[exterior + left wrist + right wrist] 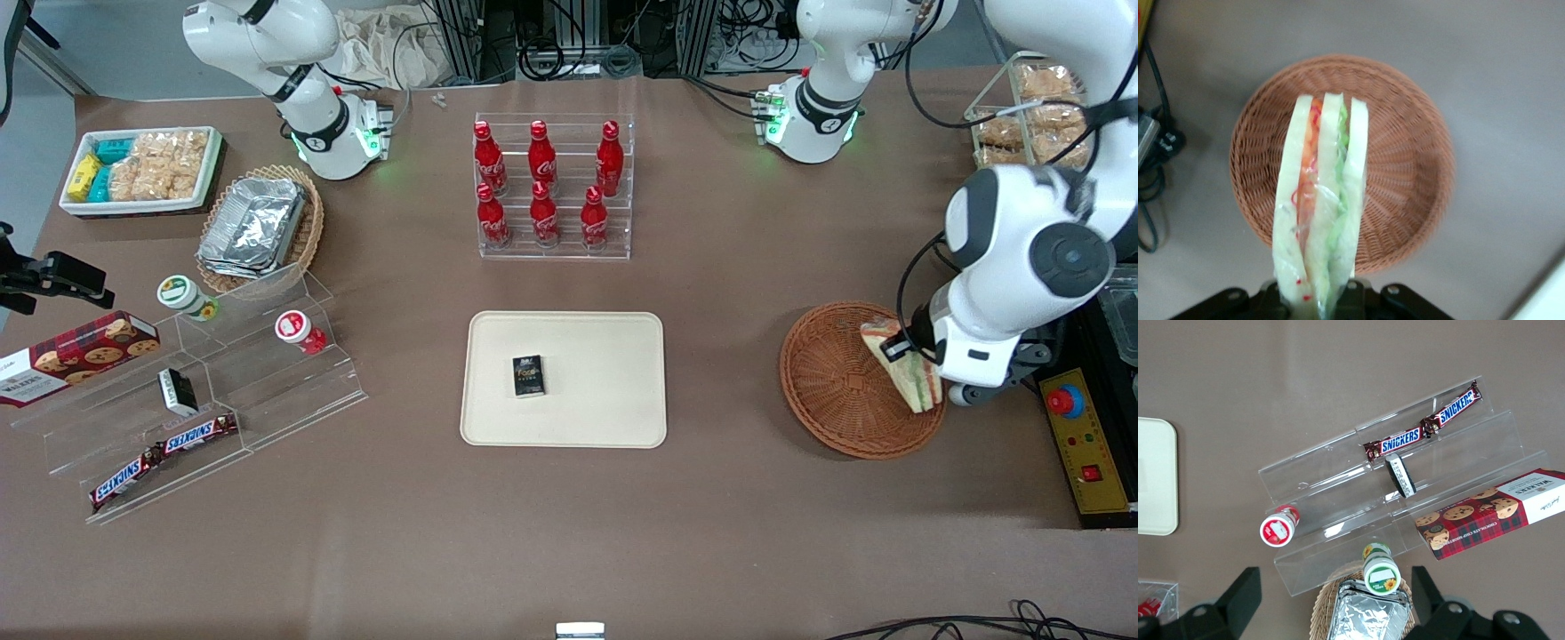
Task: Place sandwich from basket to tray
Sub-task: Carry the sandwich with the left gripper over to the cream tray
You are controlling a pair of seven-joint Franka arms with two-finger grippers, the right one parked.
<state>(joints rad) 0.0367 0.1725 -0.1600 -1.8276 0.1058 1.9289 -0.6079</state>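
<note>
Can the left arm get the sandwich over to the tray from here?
Probably yes: the gripper holds the sandwich above the basket, and only bare table lies between it and the tray; a small black box sits there.

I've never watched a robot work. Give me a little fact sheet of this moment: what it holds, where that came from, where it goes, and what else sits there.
held item: sandwich, clamped in the gripper
gripper position: above the basket, at its edge toward the working arm's end
basket: nothing in it, sandwich lifted clear
destination: tray, mid-table
already on tray: small dark box
task stage: sandwich picked up, not yet on the tray
</note>
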